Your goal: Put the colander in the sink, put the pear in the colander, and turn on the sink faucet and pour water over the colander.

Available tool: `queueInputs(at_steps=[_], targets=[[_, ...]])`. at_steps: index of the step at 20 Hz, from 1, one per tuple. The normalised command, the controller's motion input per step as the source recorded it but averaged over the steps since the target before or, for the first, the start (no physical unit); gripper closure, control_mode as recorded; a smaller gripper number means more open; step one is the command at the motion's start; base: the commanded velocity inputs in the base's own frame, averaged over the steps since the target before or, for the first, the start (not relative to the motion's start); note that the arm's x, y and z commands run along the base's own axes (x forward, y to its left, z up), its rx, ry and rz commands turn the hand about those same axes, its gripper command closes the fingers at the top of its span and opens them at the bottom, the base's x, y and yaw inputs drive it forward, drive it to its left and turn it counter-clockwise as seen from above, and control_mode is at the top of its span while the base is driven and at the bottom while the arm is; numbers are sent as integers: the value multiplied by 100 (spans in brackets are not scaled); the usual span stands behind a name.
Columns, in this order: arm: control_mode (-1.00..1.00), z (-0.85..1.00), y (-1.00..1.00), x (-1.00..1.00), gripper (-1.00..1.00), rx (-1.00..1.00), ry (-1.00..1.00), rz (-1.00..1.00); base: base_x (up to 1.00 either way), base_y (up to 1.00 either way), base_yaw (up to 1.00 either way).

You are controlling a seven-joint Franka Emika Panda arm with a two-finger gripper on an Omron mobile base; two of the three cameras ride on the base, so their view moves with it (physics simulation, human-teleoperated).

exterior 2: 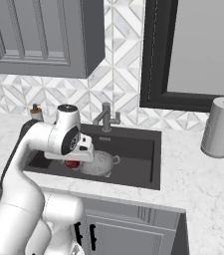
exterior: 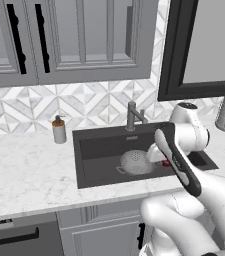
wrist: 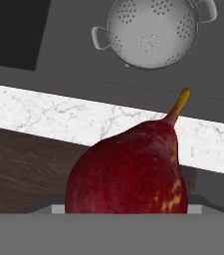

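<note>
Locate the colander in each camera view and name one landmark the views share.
Left base view: colander in the sink, right of centre, beside the arm.
Right base view: colander in the basin, just right of the hand.
Hand view: colander at top centre, above the pear.
Shared landmark: the dark sink floor.

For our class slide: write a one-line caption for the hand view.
Gripper carries the dark red pear toward the empty colander sitting in the sink.

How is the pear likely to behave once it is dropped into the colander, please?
The pear looks rounded and glossy, so it may roll or slip. The colander is a deep bowl, so it would probably settle at the bottom.
</note>
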Motion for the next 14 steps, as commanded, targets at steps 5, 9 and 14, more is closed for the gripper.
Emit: queueInputs(at_steps=[5,9,14], targets=[[-100,0,-83,30,100,0,1,0,0,0,0],[-100,0,-77,55,100,3,5,0,0,0,0],[-100,0,-65,68,100,16,0,8,0,0,0]])
